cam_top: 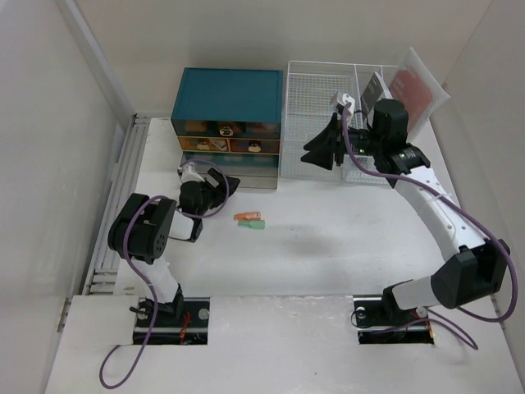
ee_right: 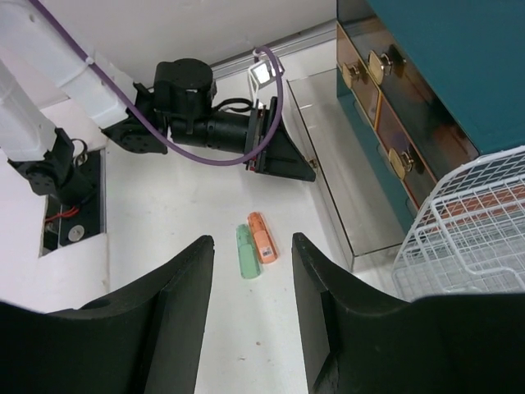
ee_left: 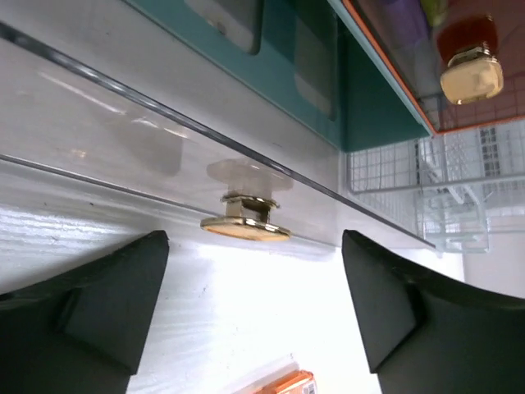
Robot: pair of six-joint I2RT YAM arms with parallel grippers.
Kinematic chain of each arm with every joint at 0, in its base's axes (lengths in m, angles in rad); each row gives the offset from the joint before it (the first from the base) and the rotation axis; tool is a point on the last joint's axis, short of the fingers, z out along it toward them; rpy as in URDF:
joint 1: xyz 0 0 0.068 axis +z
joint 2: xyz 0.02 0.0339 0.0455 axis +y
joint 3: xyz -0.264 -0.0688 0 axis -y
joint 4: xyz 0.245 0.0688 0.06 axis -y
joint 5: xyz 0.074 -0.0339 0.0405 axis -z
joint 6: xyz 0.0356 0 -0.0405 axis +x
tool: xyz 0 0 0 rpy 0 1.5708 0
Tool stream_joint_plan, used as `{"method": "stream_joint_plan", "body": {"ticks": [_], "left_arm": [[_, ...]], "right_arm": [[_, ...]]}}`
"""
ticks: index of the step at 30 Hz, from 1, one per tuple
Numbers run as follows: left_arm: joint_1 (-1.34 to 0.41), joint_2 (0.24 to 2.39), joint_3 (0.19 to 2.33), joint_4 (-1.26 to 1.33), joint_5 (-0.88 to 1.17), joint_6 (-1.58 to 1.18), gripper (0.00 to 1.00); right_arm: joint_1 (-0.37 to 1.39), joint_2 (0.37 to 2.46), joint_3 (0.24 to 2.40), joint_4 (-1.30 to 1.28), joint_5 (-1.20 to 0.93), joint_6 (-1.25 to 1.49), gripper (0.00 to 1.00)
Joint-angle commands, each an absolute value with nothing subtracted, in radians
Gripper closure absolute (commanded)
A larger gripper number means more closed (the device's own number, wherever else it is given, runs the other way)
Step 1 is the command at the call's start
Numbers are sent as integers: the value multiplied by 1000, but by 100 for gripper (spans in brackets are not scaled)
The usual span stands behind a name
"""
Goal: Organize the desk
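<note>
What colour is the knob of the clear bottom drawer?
The knob is gold, seen best in the left wrist view.

White matte tabletop (cam_top: pixel 328 246), wide and plain. Toward the far edge stands a teal drawer box (cam_top: pixel 228 94), its clear bottom drawer (ee_right: pixel 344 189) pulled out toward the near side. Just beside the box on the right is a white wire-mesh file rack (cam_top: pixel 316 107). In front of the box, on bare surface, lie a small orange oblong piece (cam_top: pixel 248 217) and a pale green oblong piece (cam_top: pixel 252 224), side by side.
</note>
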State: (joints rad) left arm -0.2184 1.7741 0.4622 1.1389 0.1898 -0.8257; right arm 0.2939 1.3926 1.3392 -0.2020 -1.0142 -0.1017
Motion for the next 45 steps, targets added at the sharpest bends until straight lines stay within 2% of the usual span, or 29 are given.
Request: {"method": "stream_joint_plan", "body": {"ticks": [1,7,12,13,17,18,20,21,26,29,31,32,38,42,45], "left_arm": [[-224,1721,465,1063,183,-815,11],[-247,1579,419,1011,144,-804,8],[-348,1282,377,879,95,-769,16],[-362,1226,368,846,83,-758,20],[-410,926,393,646,74,-698,39],[-420,867,411,533,74,-665,52],[-420,717,495,406,54,-618,62],[-420,643,530,282,54,-548,71],[-420,543,785,-82,-20,-332,78],[-420,482,827,-166,-118,-204,78],[-420,440,747,-166,-196,-154,68],[-420,421,714,-134,-208,-143,58],[-420,351,647,-71,-157,-120,32],[-420,333,647,-81,-143,-110,27],[-420,292,647,-72,-143,-110,27]], "right_arm": [[288,1394,1345,-183,-1046,-118,51],[288,1417,1345,-215,-1046,-172,51],[288,1480,1374,-395,-1071,-431,47],[301,1503,1391,-438,-1059,-560,47],[379,1513,1382,-483,-951,-699,47],[427,1500,1365,-471,-889,-709,47],[491,1491,1336,-439,-812,-727,47],[556,1491,1327,-407,-726,-736,47],[733,1532,1301,-312,-453,-718,51],[756,1614,1319,-302,-425,-661,52],[775,1687,1356,-302,-388,-637,55],[790,1707,1365,-302,-374,-637,55],[865,1833,1403,-278,-278,-650,55],[894,1897,1443,-299,-218,-675,55],[894,1911,1453,-299,-178,-699,55]]}}
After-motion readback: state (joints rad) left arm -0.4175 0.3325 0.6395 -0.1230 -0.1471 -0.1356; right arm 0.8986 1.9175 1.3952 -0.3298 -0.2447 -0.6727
